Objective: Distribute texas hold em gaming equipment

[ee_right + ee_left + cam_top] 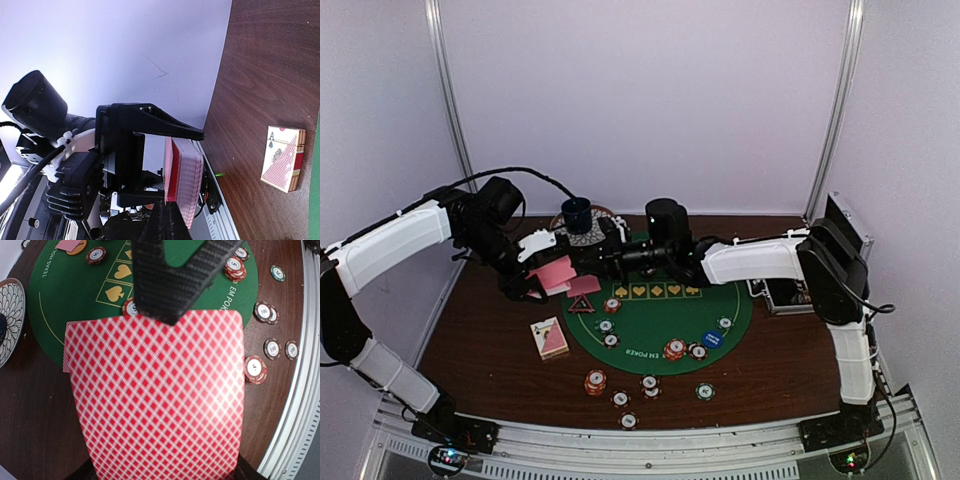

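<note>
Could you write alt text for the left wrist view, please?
Red-and-white checked playing cards, held by the left gripper, fill most of the frame. Behind them lie a green poker mat and chips on a wooden table.

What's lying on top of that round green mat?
Striped poker chips, singly and stacked, a blue button and printed yellow suit boxes. The right arm covers the mat's far rim, so anything there is hidden.
</note>
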Action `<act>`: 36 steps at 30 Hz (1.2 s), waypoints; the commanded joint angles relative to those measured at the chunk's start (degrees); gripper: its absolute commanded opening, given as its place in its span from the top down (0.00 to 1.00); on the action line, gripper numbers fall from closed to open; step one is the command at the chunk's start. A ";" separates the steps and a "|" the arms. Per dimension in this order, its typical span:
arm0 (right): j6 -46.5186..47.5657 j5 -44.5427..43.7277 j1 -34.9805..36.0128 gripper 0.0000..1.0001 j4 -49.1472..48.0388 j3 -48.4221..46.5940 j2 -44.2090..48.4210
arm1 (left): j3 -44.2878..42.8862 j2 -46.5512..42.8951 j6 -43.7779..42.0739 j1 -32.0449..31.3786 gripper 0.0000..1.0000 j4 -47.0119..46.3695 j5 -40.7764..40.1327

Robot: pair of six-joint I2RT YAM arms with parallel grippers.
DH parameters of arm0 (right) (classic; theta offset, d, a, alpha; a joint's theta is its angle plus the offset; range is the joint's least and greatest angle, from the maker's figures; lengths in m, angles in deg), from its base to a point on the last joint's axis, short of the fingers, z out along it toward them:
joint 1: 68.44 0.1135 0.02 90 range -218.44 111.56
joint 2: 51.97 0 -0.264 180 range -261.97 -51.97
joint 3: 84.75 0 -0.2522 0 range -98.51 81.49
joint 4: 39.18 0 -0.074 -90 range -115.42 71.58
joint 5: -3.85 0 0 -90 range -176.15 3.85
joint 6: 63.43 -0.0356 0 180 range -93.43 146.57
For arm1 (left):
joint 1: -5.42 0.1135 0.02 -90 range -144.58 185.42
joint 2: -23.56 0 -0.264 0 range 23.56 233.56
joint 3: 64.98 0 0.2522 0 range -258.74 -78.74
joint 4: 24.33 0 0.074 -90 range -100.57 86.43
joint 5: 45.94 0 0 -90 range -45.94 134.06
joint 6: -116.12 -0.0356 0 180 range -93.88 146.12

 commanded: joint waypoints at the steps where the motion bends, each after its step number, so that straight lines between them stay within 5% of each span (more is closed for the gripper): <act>1: -3.14 1.14 -0.42 1.00 -5.68 1.12 2.19 | 0.12 -0.73 -1.20 0.11 1.00 -1.12 -0.42; 12: -2.58 1.09 -0.48 1.00 -5.40 2.99 2.37 | 0.62 -0.49 -1.75 0.11 1.00 -0.64 -1.86; 19: -1.77 1.64 0.33 0.48 -3.62 1.95 0.79 | 0.46 -0.52 -1.68 0.11 1.00 -0.58 -0.98; 22: -0.72 1.29 0.34 0.42 -2.46 2.17 0.91 | 0.30 -0.38 -1.71 0.11 1.00 -0.23 -0.93; 27: 0.43 1.34 0.47 0.41 -1.19 1.49 1.01 | 0.21 -0.64 -1.66 0.11 1.00 -0.13 -0.88; 36: -1.75 2.39 1.53 0.53 -2.87 -1.73 -1.74 | 0.30 -0.69 -1.68 0.11 1.00 -0.17 -0.77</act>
